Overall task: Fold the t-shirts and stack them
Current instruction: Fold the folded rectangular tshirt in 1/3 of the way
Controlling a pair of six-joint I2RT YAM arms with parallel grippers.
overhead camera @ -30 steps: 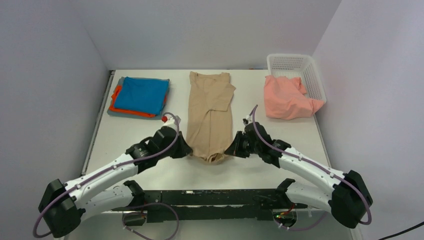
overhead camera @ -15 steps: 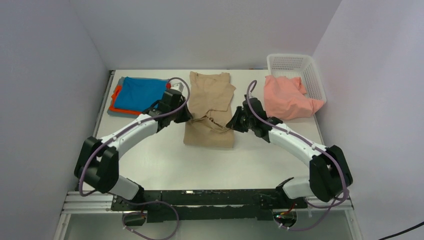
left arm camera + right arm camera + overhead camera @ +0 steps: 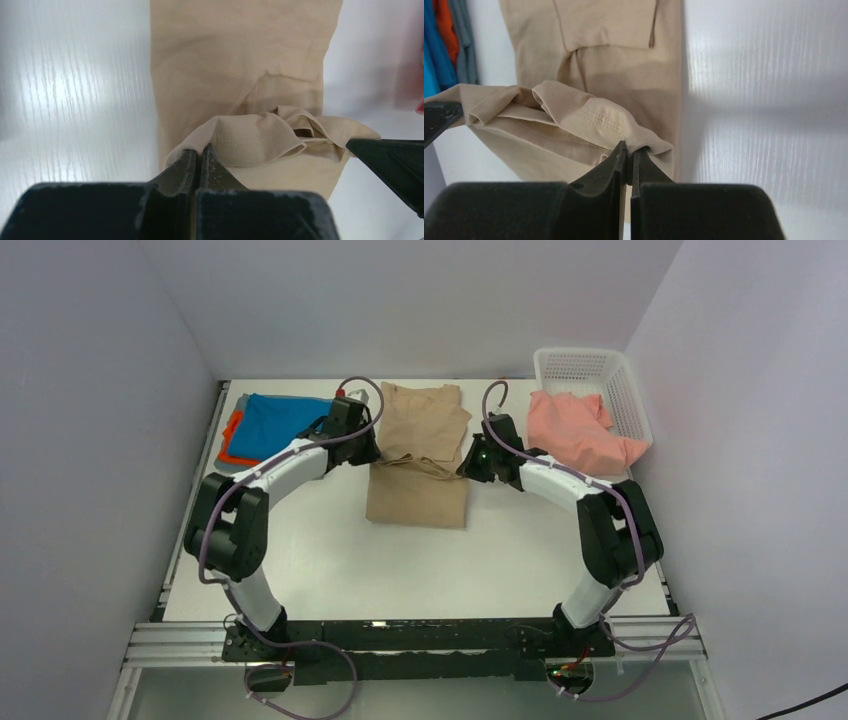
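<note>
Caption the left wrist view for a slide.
Left jaws shut on the tan t-shirt hem, held above the white table.

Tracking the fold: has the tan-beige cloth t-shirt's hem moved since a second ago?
Yes: the tan-beige cloth t-shirt hem moved toward the far wall, now level with the salmon-pink cloth t-shirt.

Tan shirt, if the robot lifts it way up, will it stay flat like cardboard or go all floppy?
Probably floppy: the tan shirt sags and wrinkles between the left tool and right tool. Likely light too, since thin pinches hold its hem up. Probably not slippery: it looks soft and matte.
</note>
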